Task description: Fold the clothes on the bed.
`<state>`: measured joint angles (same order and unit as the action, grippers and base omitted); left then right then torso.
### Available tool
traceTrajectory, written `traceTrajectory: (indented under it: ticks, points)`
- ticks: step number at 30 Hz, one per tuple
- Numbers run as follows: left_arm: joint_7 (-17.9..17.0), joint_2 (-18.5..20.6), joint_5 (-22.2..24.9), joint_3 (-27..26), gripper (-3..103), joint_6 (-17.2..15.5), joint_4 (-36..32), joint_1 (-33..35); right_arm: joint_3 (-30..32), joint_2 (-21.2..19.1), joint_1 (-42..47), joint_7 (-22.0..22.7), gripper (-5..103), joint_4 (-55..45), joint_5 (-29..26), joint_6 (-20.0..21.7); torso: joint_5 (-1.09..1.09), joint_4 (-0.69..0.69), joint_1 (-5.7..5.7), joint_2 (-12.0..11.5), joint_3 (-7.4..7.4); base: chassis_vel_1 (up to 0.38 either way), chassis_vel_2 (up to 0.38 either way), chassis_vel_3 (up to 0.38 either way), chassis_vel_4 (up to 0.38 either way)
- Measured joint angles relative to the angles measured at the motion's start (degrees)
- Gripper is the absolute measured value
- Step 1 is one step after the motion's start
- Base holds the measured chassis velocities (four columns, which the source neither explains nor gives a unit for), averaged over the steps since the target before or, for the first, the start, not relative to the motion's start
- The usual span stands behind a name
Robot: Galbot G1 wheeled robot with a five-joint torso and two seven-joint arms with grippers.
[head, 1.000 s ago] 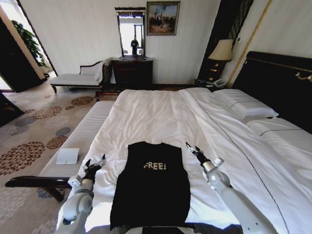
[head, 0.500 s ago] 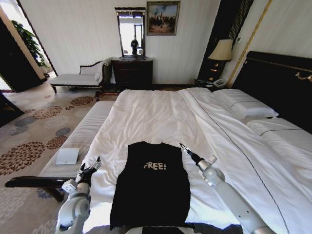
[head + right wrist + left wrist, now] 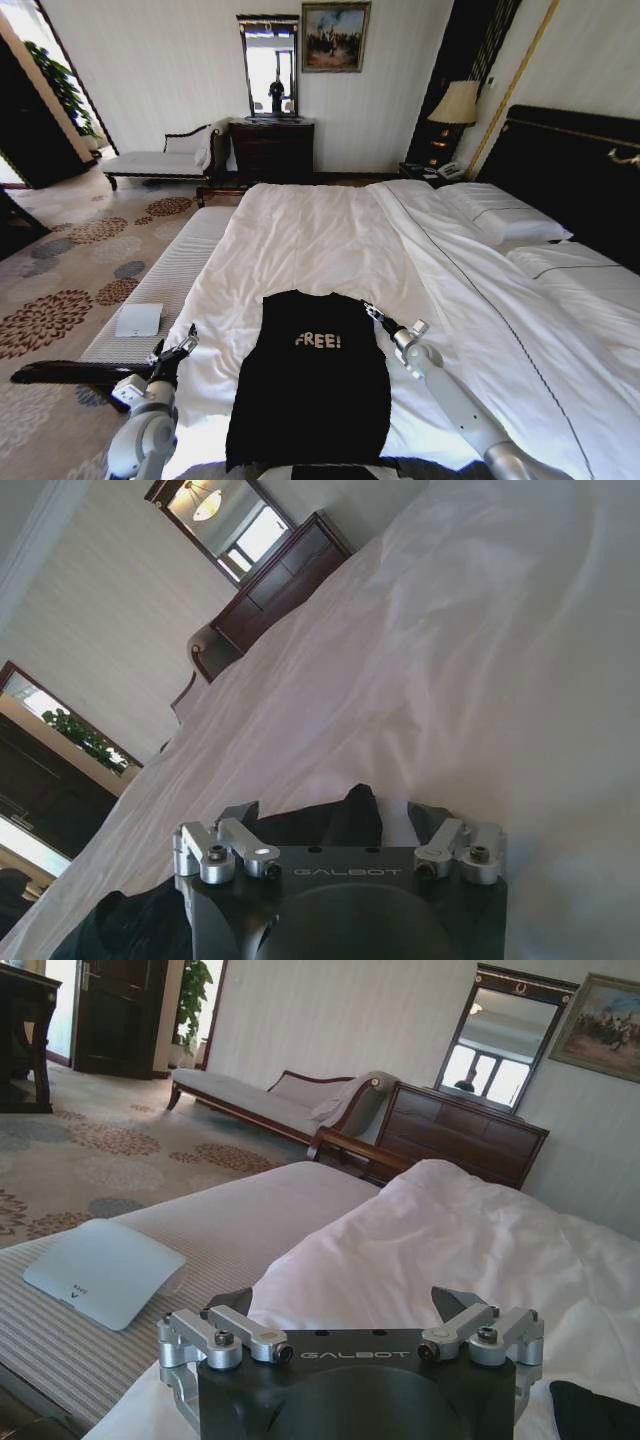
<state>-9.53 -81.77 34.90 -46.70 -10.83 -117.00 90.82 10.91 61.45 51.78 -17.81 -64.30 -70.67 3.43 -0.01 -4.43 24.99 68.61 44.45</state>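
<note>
Left arm low at 7 o'clock in head view, elbow bent, wrist angled up toward 1 o'clock; left gripper [image 3: 180, 343] [image 3: 345, 1305] jaws spread wide, nothing between them. Right arm reaches in from 5 o'clock, forearm extended toward 11 o'clock; right gripper [image 3: 374, 312] [image 3: 333, 815] jaws parted, holding nothing.

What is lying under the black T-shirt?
The black T-shirt lies flat on the white duvet of the bed. The duvet shows all around it; the part directly beneath is covered.
</note>
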Motion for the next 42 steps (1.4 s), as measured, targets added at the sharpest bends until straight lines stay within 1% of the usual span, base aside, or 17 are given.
traceTrajectory:
  ticks: [4,6,10,12,16,17,18,19,21,27,30,32,33,35,37,38,42]
  points:
    - [0.0,0.0,0.0,0.4,100,0.1,0.6,-0.4,0.3,0.5,0.3,0.2,65,0.0,0.7,-0.4,0.0,0.01,0.0,0.0,0.0,0.0,0.0,0.0,0.0]
    - [0.0,0.1,0.0,0.4,100,0.1,0.7,-0.4,0.4,0.7,0.3,0.2,65,0.1,1.1,-0.5,0.0,0.01,0.0,0.0,0.0,0.0,0.0,0.0,0.0]
    - [0.0,0.9,0.8,-0.3,100,0.3,1.3,-0.2,0.5,2.2,-0.2,0.3,42,1.7,2.8,-2.0,0.01,0.01,0.0,0.0,0.0,0.0,0.0,0.0,0.0]
    - [0.1,1.1,1.2,-0.6,100,0.4,1.4,0.0,0.5,2.4,-0.3,0.4,42,1.8,3.0,-2.2,0.01,0.02,0.0,0.0,0.0,0.0,0.0,0.0,0.0]
    - [0.3,2.2,2.9,-0.8,100,0.5,1.6,0.0,0.8,2.7,0.0,1.0,21,1.2,4.1,-3.4,0.0,0.02,0.0,0.0,0.01,0.0,0.0,0.0,0.0]
    - [0.3,2.2,2.9,-0.8,100,0.5,1.6,0.0,0.8,2.7,0.0,1.0,21,1.2,4.1,-3.4,0.0,0.02,0.0,0.0,0.01,0.0,0.0,0.0,0.0]
    - [0.2,2.6,4.1,-0.4,100,0.2,1.5,-0.3,0.9,2.9,0.2,1.5,16,0.8,4.4,-4.2,0.0,0.02,0.0,0.0,0.0,0.0,0.0,0.0,0.0]
    - [0.1,2.9,5.2,0.0,100,-0.2,1.2,-0.5,1.0,3.0,0.3,1.9,16,0.5,4.7,-4.8,0.0,0.02,0.0,0.0,0.01,0.0,0.0,0.0,0.0]
    - [-0.2,3.9,9.0,1.4,100,-2.0,0.6,-1.5,1.3,3.3,0.5,3.3,5,-0.9,5.2,-6.6,0.02,0.02,0.0,0.0,0.0,0.0,0.0,0.0,0.0]
    - [-0.6,6.4,11.8,5.3,100,-5.0,3.6,-6.3,2.0,2.4,1.6,5.3,1,-5.0,5.8,-8.6,0.01,0.02,0.0,0.0,0.0,0.0,0.0,0.0,0.0]
    - [-0.1,7.7,12.6,8.7,100,-6.7,7.7,-11.2,2.4,1.0,2.6,5.5,1,-7.2,6.3,-9.2,0.0,0.02,0.0,0.0,0.01,0.0,0.0,0.0,0.0]
    - [-0.4,9.0,14.0,13.0,100,-7.8,12.0,-16.7,2.6,0.1,3.2,5.6,1,-8.4,6.7,-9.2,0.0,0.01,0.0,0.0,0.01,0.0,0.0,0.0,0.0]
    - [-0.4,9.0,14.0,13.0,100,-7.8,12.0,-16.7,2.6,0.1,3.2,5.6,1,-8.4,6.7,-9.2,0.0,0.01,0.0,0.0,0.01,0.0,0.0,0.0,0.0]
    - [-0.8,9.9,15.0,15.8,100,-8.1,15.0,-20.4,2.8,-0.1,3.3,5.6,1,-8.6,6.9,-9.3,0.01,-0.01,0.0,0.0,0.01,0.0,0.0,0.0,0.0]
    - [-1.5,10.4,16.0,19.6,100,-8.2,20.1,-25.5,2.9,-0.1,3.5,5.6,1,-8.6,7.4,-9.5,0.01,0.01,0.01,0.0,0.01,0.0,0.0,0.0,0.0]
    - [-1.5,10.4,16.0,19.6,100,-8.2,20.1,-25.5,2.9,-0.1,3.5,5.6,1,-8.6,7.4,-9.5,0.01,0.01,0.01,0.0,0.01,0.0,0.0,0.0,0.0]
    - [-1.8,9.2,16.4,24.3,100,-7.3,28.5,-32.1,2.9,0.4,3.7,5.6,1,-8.5,8.0,-9.7,0.01,0.01,0.0,0.0,0.01,0.0,0.0,0.0,0.0]
